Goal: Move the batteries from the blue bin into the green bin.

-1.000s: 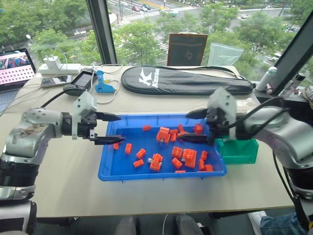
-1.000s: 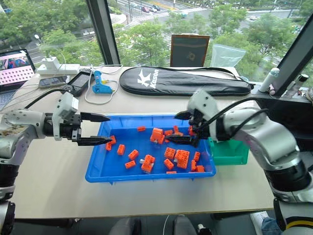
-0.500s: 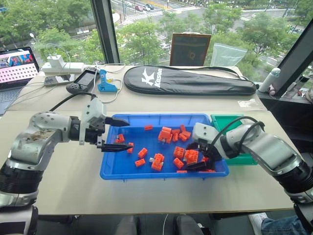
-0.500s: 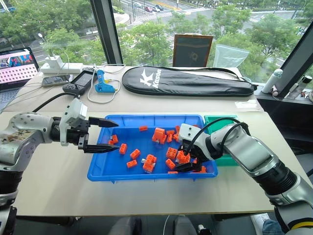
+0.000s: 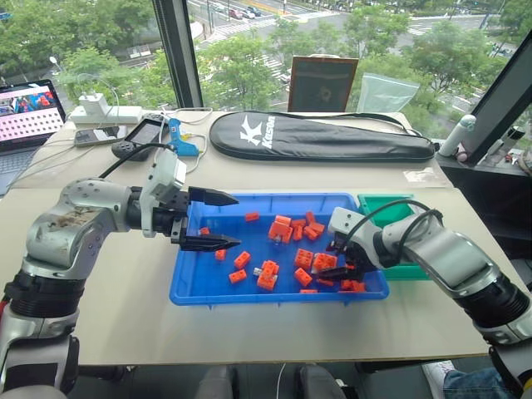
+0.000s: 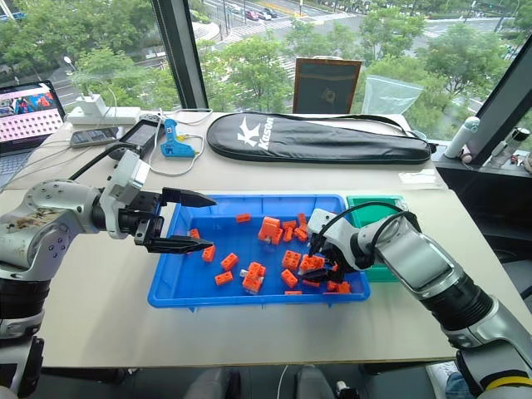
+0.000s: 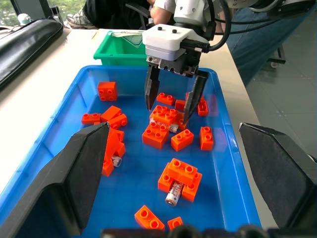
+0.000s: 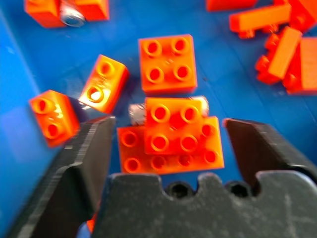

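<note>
1. Carefully: the right hand (image 7: 173, 96), fingers half spread and pinching nothing yet, straddles stacked orange bricks (image 8: 171, 134) in the blue bin (image 5: 187, 278); a battery (image 8: 136, 113) lies half-hidden beneath them, so nudge the bricks aside first.
2. Batteries are smooth silver cylinders, likely to roll; the bricks are studded and blocky.
3. The left hand (image 5: 218, 219) hovers spread, empty.
4. The green bin (image 5: 374, 208) waits beside the blue one.

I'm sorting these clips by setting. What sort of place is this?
Probably an upper-floor office or lab: a table against tall windows overlooking trees and a street, with a laptop and a black racket bag behind the blue bin.
</note>
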Available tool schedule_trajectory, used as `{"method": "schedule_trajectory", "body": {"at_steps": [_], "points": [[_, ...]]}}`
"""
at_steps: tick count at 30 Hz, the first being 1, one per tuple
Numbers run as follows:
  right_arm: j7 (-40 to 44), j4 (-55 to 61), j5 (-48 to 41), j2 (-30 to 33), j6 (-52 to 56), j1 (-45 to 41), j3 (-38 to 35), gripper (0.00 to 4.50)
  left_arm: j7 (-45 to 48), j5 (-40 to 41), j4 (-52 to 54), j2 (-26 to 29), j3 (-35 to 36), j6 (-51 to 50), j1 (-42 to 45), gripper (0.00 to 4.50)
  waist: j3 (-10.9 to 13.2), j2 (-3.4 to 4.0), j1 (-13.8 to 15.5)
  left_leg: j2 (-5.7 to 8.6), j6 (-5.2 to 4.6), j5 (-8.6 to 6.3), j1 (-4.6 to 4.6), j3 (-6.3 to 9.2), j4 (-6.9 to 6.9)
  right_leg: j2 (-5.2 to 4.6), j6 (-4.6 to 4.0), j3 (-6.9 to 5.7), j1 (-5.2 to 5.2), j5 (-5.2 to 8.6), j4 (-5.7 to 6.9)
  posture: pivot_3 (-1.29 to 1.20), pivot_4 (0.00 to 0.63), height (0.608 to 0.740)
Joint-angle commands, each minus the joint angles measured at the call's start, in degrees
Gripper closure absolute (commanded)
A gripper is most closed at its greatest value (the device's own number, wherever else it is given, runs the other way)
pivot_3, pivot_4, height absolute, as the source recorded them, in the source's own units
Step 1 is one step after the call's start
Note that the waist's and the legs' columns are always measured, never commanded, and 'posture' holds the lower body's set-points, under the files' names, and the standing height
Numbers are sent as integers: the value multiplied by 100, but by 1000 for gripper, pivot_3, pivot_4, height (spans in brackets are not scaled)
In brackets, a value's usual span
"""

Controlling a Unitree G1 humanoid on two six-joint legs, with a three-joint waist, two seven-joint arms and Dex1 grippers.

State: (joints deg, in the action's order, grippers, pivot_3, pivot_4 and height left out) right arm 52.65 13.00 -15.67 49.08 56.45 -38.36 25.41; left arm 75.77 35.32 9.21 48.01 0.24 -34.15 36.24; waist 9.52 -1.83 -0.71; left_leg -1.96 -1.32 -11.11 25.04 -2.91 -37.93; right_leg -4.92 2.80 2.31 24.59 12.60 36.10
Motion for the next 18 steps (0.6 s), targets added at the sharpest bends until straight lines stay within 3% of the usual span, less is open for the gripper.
{"method": "schedule_trajectory", "body": {"at_steps": [1,8,17,18], "points": [[27,50,45,-7,-78,-85,-271,3133,0,-7,47,-2,31,68,139,0,0,0,0,0,0,0,0,0,0,0,0,0,0,0,0,0,150,740],[-8,-369,123,-104,-302,-600,-718,3133,-8,-55,17,-58,14,121,131,0,0,0,-9,0,0,0,0,1,0,0,0,0,1,0,1,0,150,740],[-269,-1500,1042,-465,-1431,-800,-448,3133,-24,-102,64,-104,4,119,138,0,0,0,-3,1,0,0,1,-2,0,0,0,1,0,0,-2,0,150,740],[-294,-1561,1133,-482,-1509,-804,-434,2633,-20,-111,67,-101,3,121,134,0,0,0,-3,1,0,0,1,-2,0,0,0,1,0,0,-2,0,150,740]]}}
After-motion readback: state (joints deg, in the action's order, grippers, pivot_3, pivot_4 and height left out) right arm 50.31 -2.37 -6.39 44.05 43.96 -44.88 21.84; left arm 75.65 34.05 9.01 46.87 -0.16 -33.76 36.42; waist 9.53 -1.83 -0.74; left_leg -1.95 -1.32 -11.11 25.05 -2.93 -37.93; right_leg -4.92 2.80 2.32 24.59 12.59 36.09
